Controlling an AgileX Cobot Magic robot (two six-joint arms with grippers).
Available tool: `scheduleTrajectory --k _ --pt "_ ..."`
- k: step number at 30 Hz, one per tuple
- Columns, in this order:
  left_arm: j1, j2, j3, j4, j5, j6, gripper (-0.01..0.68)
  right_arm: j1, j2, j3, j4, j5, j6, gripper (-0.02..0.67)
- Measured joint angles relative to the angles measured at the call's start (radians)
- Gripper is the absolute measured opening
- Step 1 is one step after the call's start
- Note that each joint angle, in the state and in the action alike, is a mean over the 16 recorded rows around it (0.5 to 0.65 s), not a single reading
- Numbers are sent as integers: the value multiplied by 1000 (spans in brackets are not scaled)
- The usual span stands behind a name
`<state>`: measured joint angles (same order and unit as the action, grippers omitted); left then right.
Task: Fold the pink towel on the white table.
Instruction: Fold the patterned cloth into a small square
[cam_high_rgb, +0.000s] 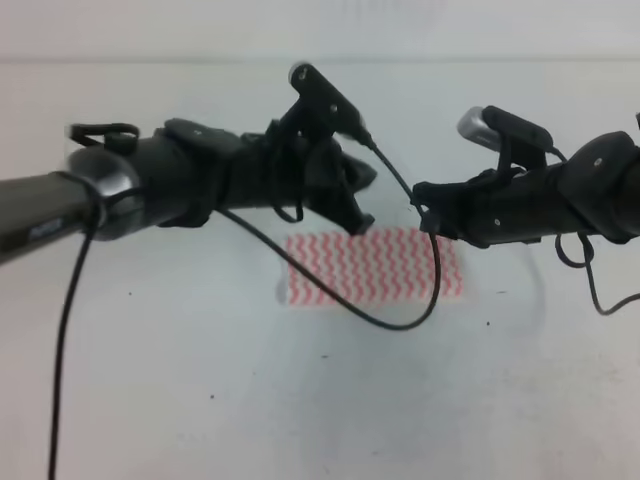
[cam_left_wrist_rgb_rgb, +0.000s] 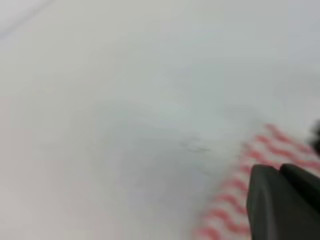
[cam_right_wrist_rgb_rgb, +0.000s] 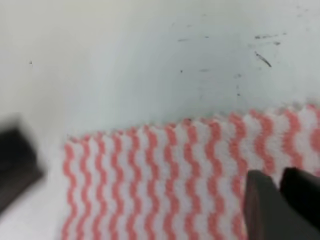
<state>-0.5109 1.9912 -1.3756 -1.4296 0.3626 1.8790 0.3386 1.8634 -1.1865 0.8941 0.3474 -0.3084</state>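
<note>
Two tools hover over the pink towel (cam_high_rgb: 375, 267) on the white worktop (cam_high_rgb: 200, 380).
Lying flat near the worktop's middle, the towel is a small striped rectangle. The left tool (cam_high_rgb: 358, 205) hangs above the towel's far left corner, the right tool (cam_high_rgb: 425, 205) above its far right edge. The right tool's fingers are spread wide; blur and dark housings hide the left tool's fingers, so I cannot tell whether they are spread or pressed together.

A pale wall (cam_high_rgb: 320, 25), seemingly, under soft even light.
</note>
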Motion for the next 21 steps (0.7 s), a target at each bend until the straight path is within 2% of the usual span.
scheduleTrajectory --k 5,9,21 --pt "2 -59 72 161 21 -226 0 0 0 -12 -35 50 -8 0" --pt "3 -78 129 236 44 -329 0 0 0 -13 -54 74 -8 -2" --pt "7 -25 193 256 34 -399 0 0 2 -13 -69 115 -8 -2"
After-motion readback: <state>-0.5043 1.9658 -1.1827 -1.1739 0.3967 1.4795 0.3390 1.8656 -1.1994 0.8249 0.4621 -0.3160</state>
